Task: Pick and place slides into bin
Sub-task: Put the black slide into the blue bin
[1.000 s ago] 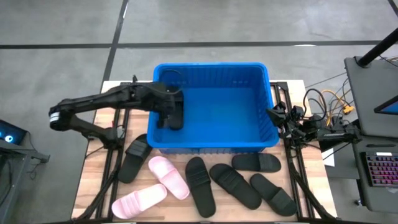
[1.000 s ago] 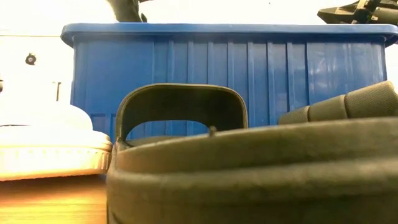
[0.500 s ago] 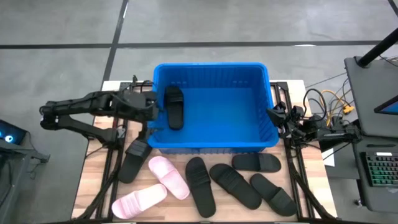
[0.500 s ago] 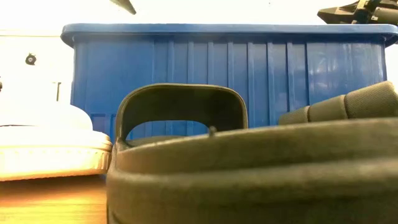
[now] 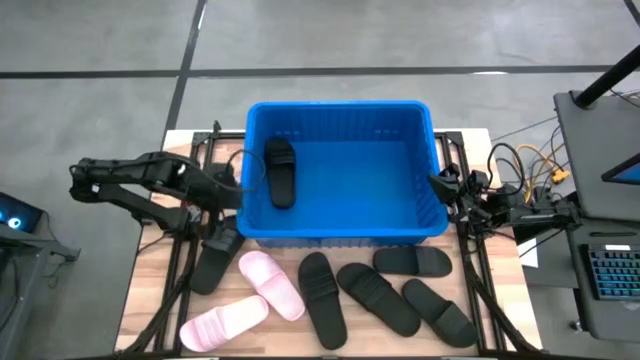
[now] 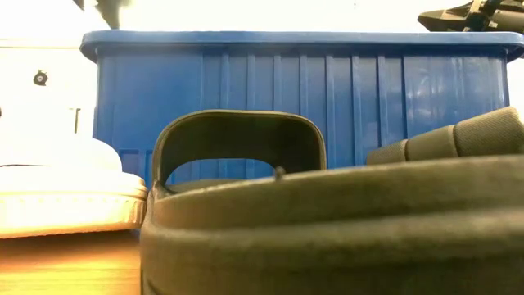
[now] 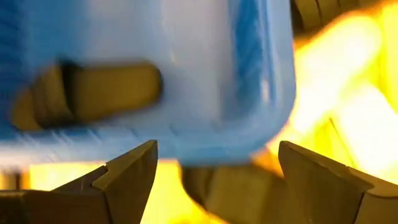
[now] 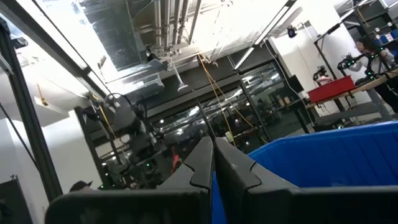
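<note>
Wooden tabletop [image 5: 150, 300] under us, grey floor all round, and we go straight to the bin [image 5: 342, 117]: big bright blue crate sitting at the back half of the table. 1 black slide [image 5: 279, 172] lies flat inside it, near its left wall, long axis running front to back. Out on the wood in front of the bin we count 7 more slides: a black one [image 5: 213, 254] angled by the bin's front-left corner, 2 pale pink ones [image 5: 270, 284] [image 5: 222, 324] side by side towards the front-left, then 4 black ones [image 5: 322, 299] [image 5: 378, 297] [image 5: 412, 261] [image 5: 440, 313] fanned across the front-right. From the low view, a black strap [image 6: 237, 131] arches right before the lens, the bin's ribbed wall behind it.

Our left gripper [image 5: 226, 187] hangs just outside the bin's left wall, fingers [image 7: 127, 180] spread wide, nothing between them. Our right gripper [image 5: 441, 181] sits by the bin's right rim, fingers [image 8: 205, 163] pressed together, carrying nothing.
</note>
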Motion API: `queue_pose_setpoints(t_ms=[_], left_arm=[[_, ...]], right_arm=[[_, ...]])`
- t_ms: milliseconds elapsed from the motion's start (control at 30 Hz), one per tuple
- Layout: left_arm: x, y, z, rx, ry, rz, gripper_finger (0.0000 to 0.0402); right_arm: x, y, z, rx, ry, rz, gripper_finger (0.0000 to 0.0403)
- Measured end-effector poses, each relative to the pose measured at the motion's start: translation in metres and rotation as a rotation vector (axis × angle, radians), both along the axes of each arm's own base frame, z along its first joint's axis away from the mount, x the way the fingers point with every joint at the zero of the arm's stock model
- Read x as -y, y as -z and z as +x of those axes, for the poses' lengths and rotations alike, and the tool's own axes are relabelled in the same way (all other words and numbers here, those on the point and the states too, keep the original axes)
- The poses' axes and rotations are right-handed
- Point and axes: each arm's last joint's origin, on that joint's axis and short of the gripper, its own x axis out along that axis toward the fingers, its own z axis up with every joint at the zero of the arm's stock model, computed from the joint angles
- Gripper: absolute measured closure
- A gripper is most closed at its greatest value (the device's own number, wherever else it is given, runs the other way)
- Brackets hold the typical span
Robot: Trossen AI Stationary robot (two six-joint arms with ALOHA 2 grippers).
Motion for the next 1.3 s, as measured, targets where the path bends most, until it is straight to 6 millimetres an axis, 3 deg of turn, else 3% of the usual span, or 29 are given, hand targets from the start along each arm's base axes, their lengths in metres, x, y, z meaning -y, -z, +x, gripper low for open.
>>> queue_pose_setpoints(t_ms=[100, 533, 967, 1300], left_arm=[[0.004, 0.006, -0.009, -0.143, -0.070, -0.029, 0.0085], [0.016, 0.034, -0.021, -0.237, -0.179, -0.137, 0.0085], [0.035, 0.106, -0.024, -0.491, -0.327, -0.016, 0.0085], [0.058, 0.128, -0.016, -0.396, -0.270, 0.075, 0.0085]], right_arm=[[0.000, 0.000, 0.000, -0.001, 0.000, 0.000, 0.0394], [0.000, 0.000, 0.000, -0.007, 0.004, -0.009, 0.0394], [0.000, 0.001, 0.000, -0.011, 0.004, -0.009, 0.0394], [0.000, 0.001, 0.001, -0.015, 0.005, -0.010, 0.0394]])
